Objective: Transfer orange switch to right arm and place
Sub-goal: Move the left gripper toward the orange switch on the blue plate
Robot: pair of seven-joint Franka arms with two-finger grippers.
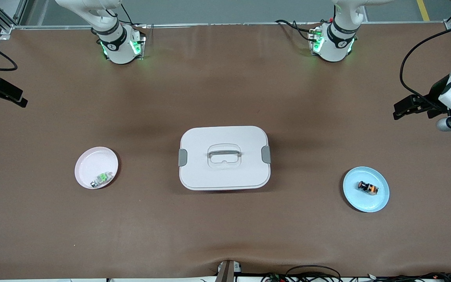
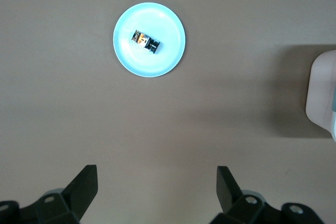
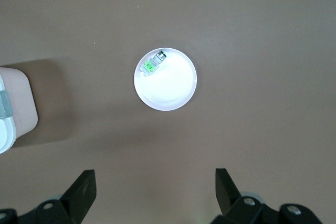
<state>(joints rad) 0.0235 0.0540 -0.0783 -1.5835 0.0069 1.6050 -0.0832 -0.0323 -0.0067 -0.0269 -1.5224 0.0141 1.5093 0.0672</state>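
The orange switch (image 1: 367, 187) lies on its side on a light blue plate (image 1: 366, 206) toward the left arm's end of the table. It also shows in the left wrist view (image 2: 145, 41) on that plate (image 2: 160, 62). My left gripper (image 1: 399, 109) is open and empty, high over the bare table at the left arm's end, well apart from the plate; its own view (image 2: 157, 182) shows the jaws wide apart. My right gripper (image 1: 21, 102) is open and empty, high over the table at the right arm's end, also seen in its own view (image 3: 156, 184).
A white lidded box with a handle and grey clips (image 1: 202, 172) stands at the table's middle. A pink plate (image 1: 92, 160) toward the right arm's end holds a small silver-and-green switch (image 1: 101, 179), also in the right wrist view (image 3: 153, 64). Cables run along the table's edges.
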